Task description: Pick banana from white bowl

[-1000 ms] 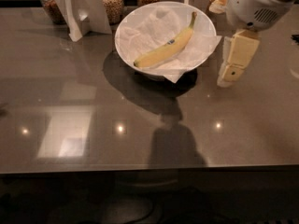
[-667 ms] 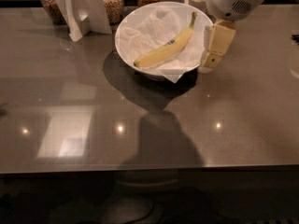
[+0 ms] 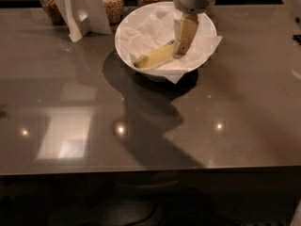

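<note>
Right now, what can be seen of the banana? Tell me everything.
The banana is pale yellow, long and smooth-skinned, lying flat on crumpled white paper inside the white bowl, slanting from lower left to upper right. The gripper hangs over its upper right part and hides it; whether they touch cannot be told.

Yellow banana lying in the paper-lined white bowl.
The banana rests on its side on crumpled white paper, slightly curved, running from lower left to upper right across the middle of the white bowl. Its upper-right end is hidden behind the gripper, which hangs inside the rim there. The round bowl sits upright, paper spilling over its near-right edge.
</note>
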`<state>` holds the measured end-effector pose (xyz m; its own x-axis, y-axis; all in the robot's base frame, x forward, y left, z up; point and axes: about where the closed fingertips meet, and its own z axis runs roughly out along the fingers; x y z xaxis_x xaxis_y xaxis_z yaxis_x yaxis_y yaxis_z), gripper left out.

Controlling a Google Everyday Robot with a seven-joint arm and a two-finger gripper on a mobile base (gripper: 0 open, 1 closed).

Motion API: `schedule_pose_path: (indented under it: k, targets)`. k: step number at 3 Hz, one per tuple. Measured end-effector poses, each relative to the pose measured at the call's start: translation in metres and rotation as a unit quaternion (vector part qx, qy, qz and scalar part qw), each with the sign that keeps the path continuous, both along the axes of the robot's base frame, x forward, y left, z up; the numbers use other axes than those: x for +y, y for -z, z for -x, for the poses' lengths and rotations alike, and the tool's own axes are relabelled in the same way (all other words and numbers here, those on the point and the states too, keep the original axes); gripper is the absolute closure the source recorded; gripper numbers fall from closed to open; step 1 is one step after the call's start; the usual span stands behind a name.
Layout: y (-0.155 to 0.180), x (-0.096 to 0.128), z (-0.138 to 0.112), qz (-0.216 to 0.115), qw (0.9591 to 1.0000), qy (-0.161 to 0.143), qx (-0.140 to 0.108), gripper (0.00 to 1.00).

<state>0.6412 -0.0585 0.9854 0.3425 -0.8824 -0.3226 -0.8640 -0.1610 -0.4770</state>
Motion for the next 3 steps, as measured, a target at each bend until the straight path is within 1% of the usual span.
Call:
schedule_pose_path:
  k: [1,2,3]
  targets:
    - [0.0,0.0,0.0,0.0,1.0,0.0,0.0,0.0]
    - [0.012,-0.005,-0.013,0.054,0.9983,-0.008,-0.021,0.0]
    - [0.03,-0.018,-0.035,0.125,0.9908,-0.02,-0.049,0.0]
